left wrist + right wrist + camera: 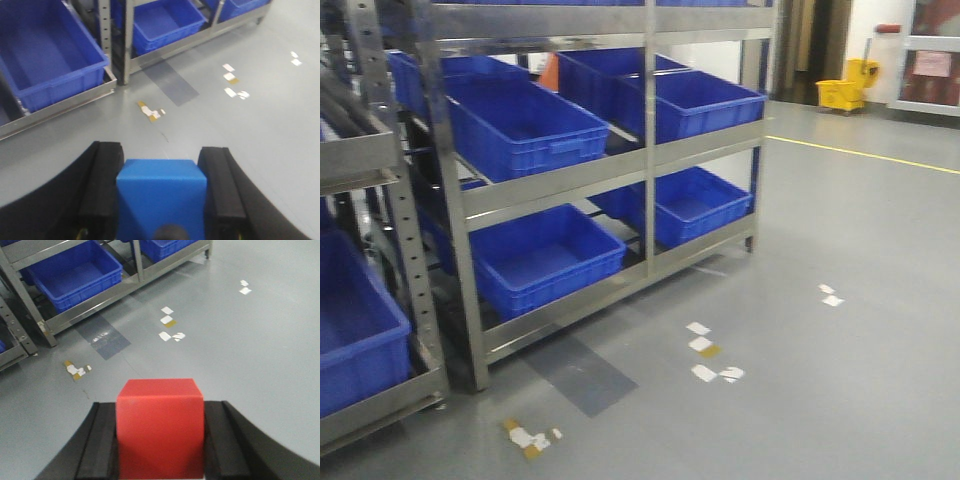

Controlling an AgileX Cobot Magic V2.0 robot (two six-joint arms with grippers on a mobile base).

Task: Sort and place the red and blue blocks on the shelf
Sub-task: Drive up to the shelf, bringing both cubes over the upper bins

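Open warehouse hall, grey sealed floor (840, 330) below and ahead of both claws, yellow line (860, 152) far off to the right. Ahead and to the left of the claws, the steel shelf (560, 180), crowded with large blue bins (520, 125). Well short of it; probably no reaching any rail from here. Left gripper (161, 165) pinching the blue block (161, 200) between black pads, right gripper (160, 410) pinching the red block (160, 430) likewise. Likely trouble: jolting over the tape scraps (170, 327) beyond the right claw and loosening a cube; clipping a front rail on approach; dropping a cube into a bin rather than onto the shelf; mixing up the colours' places.
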